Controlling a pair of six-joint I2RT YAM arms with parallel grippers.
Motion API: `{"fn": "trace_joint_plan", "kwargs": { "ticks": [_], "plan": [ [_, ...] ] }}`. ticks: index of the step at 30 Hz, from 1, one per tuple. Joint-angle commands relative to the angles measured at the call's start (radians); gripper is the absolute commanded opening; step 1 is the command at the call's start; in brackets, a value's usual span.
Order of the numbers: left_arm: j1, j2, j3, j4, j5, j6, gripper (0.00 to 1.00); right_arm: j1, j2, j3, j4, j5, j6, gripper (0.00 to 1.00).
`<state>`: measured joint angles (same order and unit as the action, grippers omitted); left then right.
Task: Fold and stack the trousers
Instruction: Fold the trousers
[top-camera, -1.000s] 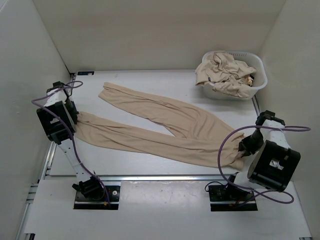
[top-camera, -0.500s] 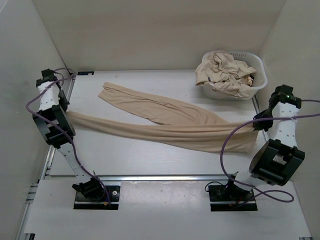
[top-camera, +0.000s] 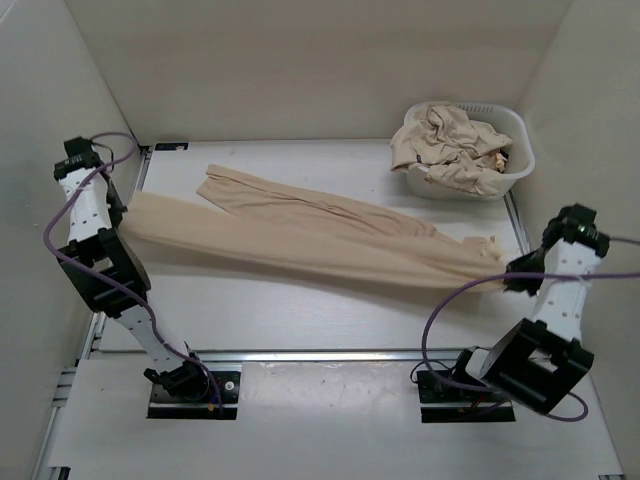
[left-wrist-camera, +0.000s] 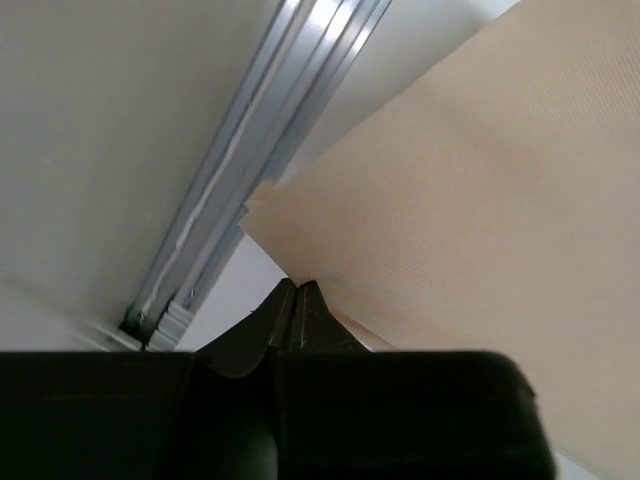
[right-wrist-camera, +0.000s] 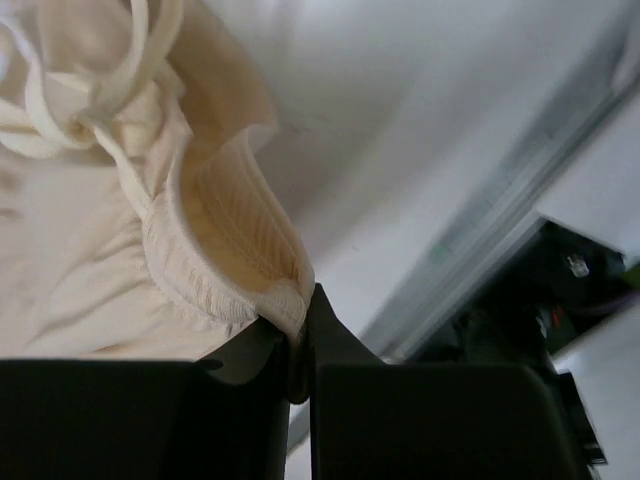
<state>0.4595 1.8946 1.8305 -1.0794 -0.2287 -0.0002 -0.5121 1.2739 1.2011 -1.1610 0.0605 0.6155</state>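
A white laundry basket (top-camera: 514, 165) is standing at the far right corner of the table (top-camera: 300, 310), heaped with more crumpled beige garments (top-camera: 447, 146). It is sitting well beyond the spread cloth, and nothing is lying across the stretched pair. Purple cables (top-camera: 440, 320) are looping from both arms.

The trousers (top-camera: 300, 235) are being held across the middle of the table, their long axis running from the left edge, slightly farther back, to the right edge, slightly nearer. One leg is being stretched between the two grippers; the other is lying on the table behind it, its cuff pointing to the far left.

The left gripper (left-wrist-camera: 296, 300) is being kept pinched shut on the edge of the leg end. The right gripper (right-wrist-camera: 300, 335) is likewise closed on the ribbed waistband, beside the knotted drawstring (right-wrist-camera: 95, 75).
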Motion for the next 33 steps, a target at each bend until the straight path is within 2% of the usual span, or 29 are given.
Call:
{"fn": "trace_joint_plan", "kwargs": {
  "ticks": [1,5,8,13,17,20,22,24,25,27,28,31,33],
  "plan": [
    [0.067,-0.043,-0.137,-0.007,-0.032,0.000,0.14,-0.012,-0.117,-0.207,-0.055,0.022,-0.022,0.00],
    [0.123,-0.064,-0.307,0.051,-0.063,0.000,0.14,-0.031,-0.221,-0.392,-0.065,0.112,-0.013,0.00],
    [0.137,-0.065,-0.430,0.110,-0.073,0.000,0.14,-0.042,-0.257,-0.498,-0.042,0.122,0.007,0.00],
    [0.182,-0.086,-0.519,0.148,-0.100,0.000,0.14,-0.051,-0.271,-0.502,-0.049,0.133,0.046,0.00],
    [0.203,-0.109,-0.540,0.148,-0.090,0.000,0.15,-0.077,-0.280,-0.489,-0.082,0.226,0.098,0.01],
    [0.222,-0.129,-0.562,0.157,-0.115,0.000,0.20,-0.095,-0.280,-0.489,-0.092,0.248,0.142,0.14],
    [0.232,-0.140,-0.600,0.157,-0.155,0.000,0.24,-0.106,-0.280,-0.489,-0.106,0.272,0.174,0.32],
    [0.232,-0.149,-0.609,0.157,-0.184,0.000,0.28,-0.106,-0.280,-0.473,-0.120,0.298,0.184,0.37],
    [0.232,-0.158,-0.622,0.157,-0.202,0.000,0.33,-0.106,-0.280,-0.451,-0.130,0.318,0.196,0.51],
    [0.232,-0.167,-0.622,0.157,-0.216,0.000,0.41,-0.106,-0.280,-0.420,-0.140,0.329,0.196,0.67],
    [0.232,-0.167,-0.622,0.142,-0.216,0.000,0.53,-0.106,-0.271,-0.385,-0.140,0.329,0.167,0.76],
    [0.213,-0.178,-0.522,0.035,-0.149,0.000,0.66,-0.088,-0.252,-0.327,-0.131,0.306,0.116,0.80],
    [0.150,-0.189,-0.393,-0.020,-0.020,0.000,0.74,-0.040,-0.242,-0.278,-0.115,0.283,0.090,0.80]
  ]
}}
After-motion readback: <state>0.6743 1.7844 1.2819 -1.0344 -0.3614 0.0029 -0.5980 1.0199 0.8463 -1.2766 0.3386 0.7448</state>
